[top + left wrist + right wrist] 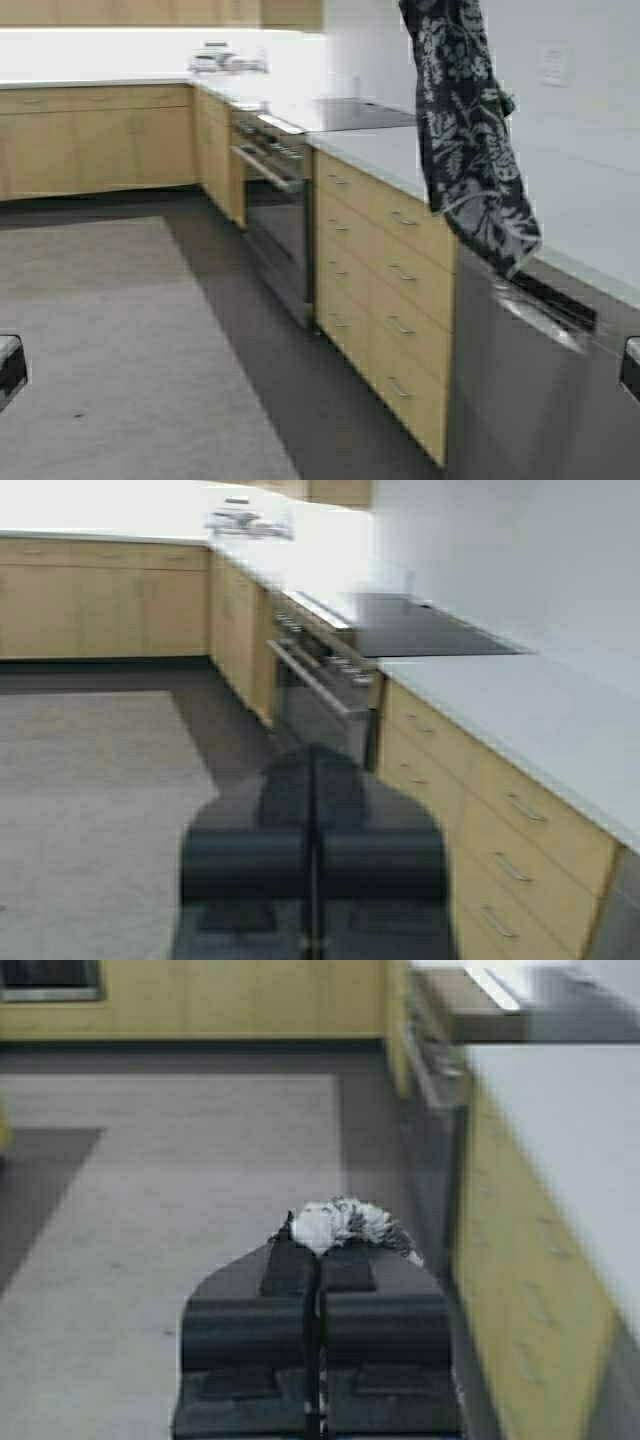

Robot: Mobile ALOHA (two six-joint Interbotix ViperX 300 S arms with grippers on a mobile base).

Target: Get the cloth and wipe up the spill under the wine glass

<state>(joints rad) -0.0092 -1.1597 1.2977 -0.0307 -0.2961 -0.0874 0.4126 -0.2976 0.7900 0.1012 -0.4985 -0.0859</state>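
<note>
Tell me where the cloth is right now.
The cloth hangs at the high view's upper right, over the countertop edge beside the drawers, pinched in the right gripper.

The cloth point(470, 140) runs off the top edge of the high view, so whatever holds it up there is out of sight. In the right wrist view only a small bunched tuft of it point(340, 1225) shows past the fingers point(290, 1270). The objects point(225, 60) on the far desk point(100, 80) are too blurred and small to identify.
</note>
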